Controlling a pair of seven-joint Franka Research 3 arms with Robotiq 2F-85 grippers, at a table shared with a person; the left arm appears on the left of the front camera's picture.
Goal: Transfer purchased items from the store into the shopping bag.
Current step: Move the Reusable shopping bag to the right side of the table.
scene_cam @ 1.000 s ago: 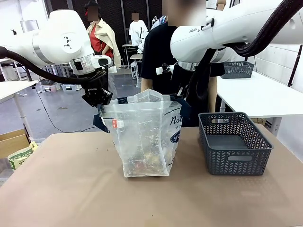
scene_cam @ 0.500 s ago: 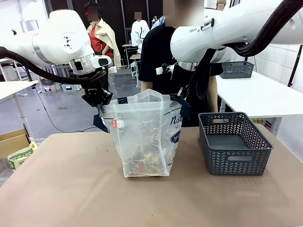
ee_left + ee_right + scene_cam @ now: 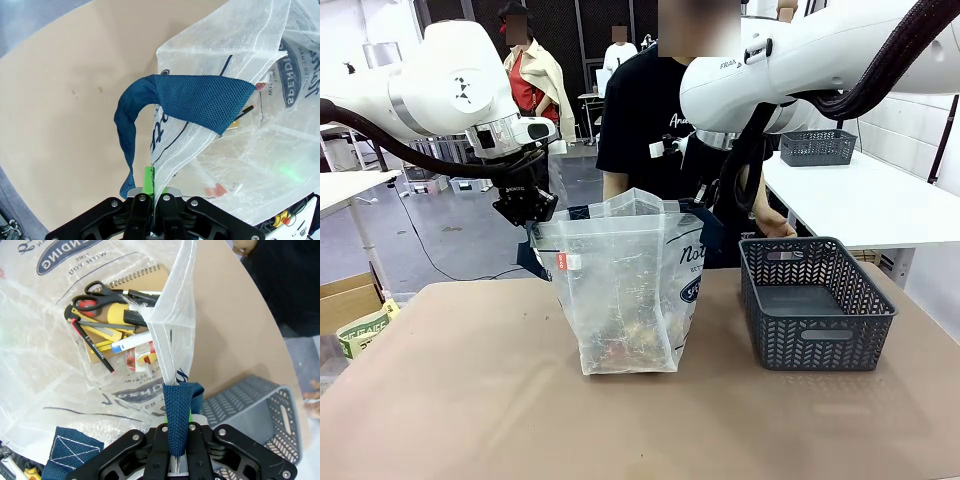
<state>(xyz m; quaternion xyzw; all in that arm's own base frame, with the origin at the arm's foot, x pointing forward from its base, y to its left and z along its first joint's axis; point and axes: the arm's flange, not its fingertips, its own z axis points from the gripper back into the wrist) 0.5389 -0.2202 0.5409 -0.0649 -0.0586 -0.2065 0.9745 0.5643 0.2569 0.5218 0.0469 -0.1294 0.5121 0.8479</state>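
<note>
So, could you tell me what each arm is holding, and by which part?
Both hold the shopping bag: left jaws shut on its top rim beside a navy handle, right jaws on the opposite rim and its navy strap.

1. Right gripper (image 3: 176,434) is clamped on the navy strap (image 3: 178,405) at the rim of the shopping bag (image 3: 55,370); a green pad edge shows beside the strap.
2. Bag mouth is open and the wall is see-through, with navy print on it.
3. On the bag floor, piled and touching: scissors (image 3: 95,294) with black and red handles, spiral notebook (image 3: 147,276), yellow utility knife (image 3: 102,315), red pen (image 3: 95,351), white marker (image 3: 134,341) with a blue cap.
4. Second strap end (image 3: 70,454) with a stitched X sits at bottom left.
5. Grey basket (image 3: 250,410) stands on the tan table (image 3: 225,315), just beside the bag.
6. Person's fingers (image 3: 312,395) are at the right edge, near the basket.
</note>
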